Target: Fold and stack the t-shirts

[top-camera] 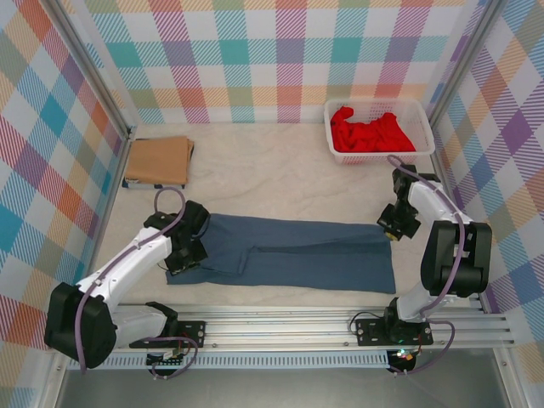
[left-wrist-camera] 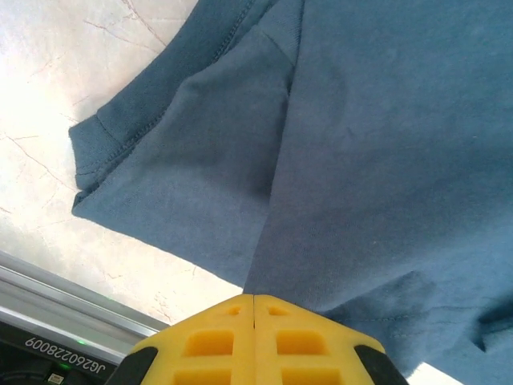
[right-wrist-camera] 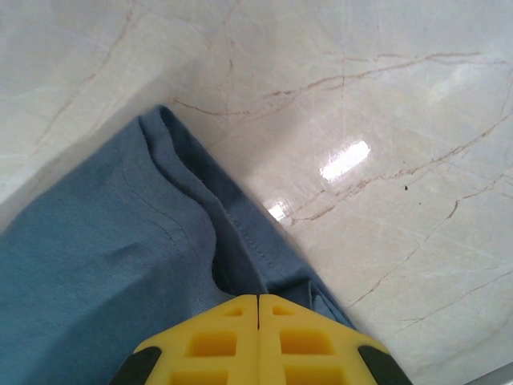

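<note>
Bright pastel plaid walls (top-camera: 255,59) enclose a pale, veined, glossy surface (top-camera: 272,178); a metal rail (top-camera: 297,321) lines its near edge.

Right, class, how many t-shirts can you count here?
At least 4: the blue t-shirt spread centrally, the tan t-shirt folded far left on top of a darker one, the red t-shirt in the basket, which may hide more.

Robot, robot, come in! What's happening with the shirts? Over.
Left gripper shut on blue shirt. Right gripper shut on its other end. Tan shirt folded, far left; red shirt in basket. Nothing blocking.
</note>
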Tool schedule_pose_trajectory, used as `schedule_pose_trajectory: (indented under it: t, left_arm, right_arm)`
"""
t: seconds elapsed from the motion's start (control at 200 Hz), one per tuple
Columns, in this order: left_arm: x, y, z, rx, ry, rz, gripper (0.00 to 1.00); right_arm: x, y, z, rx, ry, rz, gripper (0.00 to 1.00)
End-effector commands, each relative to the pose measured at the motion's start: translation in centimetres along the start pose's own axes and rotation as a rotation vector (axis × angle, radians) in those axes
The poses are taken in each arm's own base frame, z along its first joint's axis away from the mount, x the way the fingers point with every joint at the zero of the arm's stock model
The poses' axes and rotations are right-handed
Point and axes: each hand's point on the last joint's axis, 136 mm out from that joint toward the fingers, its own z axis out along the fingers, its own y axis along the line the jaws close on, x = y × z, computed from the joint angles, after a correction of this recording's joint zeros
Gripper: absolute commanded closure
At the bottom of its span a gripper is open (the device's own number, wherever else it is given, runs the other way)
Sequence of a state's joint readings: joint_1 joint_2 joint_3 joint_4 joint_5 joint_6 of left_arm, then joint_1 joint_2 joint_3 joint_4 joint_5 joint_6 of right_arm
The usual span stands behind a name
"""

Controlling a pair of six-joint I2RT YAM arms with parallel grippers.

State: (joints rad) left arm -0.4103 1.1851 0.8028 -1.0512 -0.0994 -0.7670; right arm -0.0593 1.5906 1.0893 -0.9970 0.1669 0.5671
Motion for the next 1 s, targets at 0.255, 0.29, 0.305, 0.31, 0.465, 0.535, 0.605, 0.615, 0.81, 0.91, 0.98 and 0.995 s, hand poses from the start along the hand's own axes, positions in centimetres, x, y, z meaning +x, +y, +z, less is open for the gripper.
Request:
schedule_pose_trajectory:
  t: [0.255,0.29,0.305,0.31,0.465,0.535,0.605,0.615,0.81,0.91,0.98,0.995]
  left_arm:
    - [-0.8,-0.7,1.6,-0.040,-0.027,0.042,1.00]
    - [-0.9,-0.6,1.8,-0.053,-0.030,0.050,1.00]
    - [-0.9,-0.5,1.8,-0.059,-0.031,0.053,1.00]
    - [-0.9,-0.5,1.9,-0.061,-0.031,0.056,1.00]
    - [-1.2,-0.6,2.8,-0.087,-0.043,0.075,1.00]
    - [-1.6,-0.5,3.1,-0.106,-0.059,0.078,1.00]
    - [-2.0,-0.3,3.2,-0.133,-0.075,0.082,1.00]
    - [-2.1,-0.3,3.2,-0.137,-0.077,0.084,1.00]
    - [-2.3,0.6,3.4,-0.191,-0.096,0.102,1.00]
    - [-2.2,0.9,3.4,-0.210,-0.097,0.103,1.00]
    - [-2.1,1.1,3.4,-0.219,-0.099,0.109,1.00]
    - [-2.0,1.1,3.4,-0.220,-0.099,0.110,1.00]
  right_arm:
    - [-1.2,-0.1,-0.7,0.029,-0.021,-0.007,1.00]
    - [-1.1,-0.2,-0.6,0.033,-0.015,-0.006,1.00]
    - [-1.0,-0.2,-0.5,0.034,-0.013,-0.006,1.00]
    - [-1.0,-0.3,-0.5,0.035,-0.013,-0.006,1.00]
    - [-0.2,-0.7,0.5,0.044,0.008,-0.002,1.00]
    - [0.4,-0.9,1.3,0.055,0.028,0.004,1.00]
    - [1.0,-1.2,2.1,0.067,0.053,0.009,1.00]
    - [1.0,-1.2,2.2,0.069,0.056,0.011,1.00]
    - [1.9,-1.6,3.0,0.085,0.087,0.030,1.00]
    - [1.9,-1.8,3.1,0.102,0.089,0.031,1.00]
    - [1.9,-2.0,3.2,0.111,0.091,0.028,1.00]
    - [1.9,-2.0,3.2,0.111,0.091,0.028,1.00]
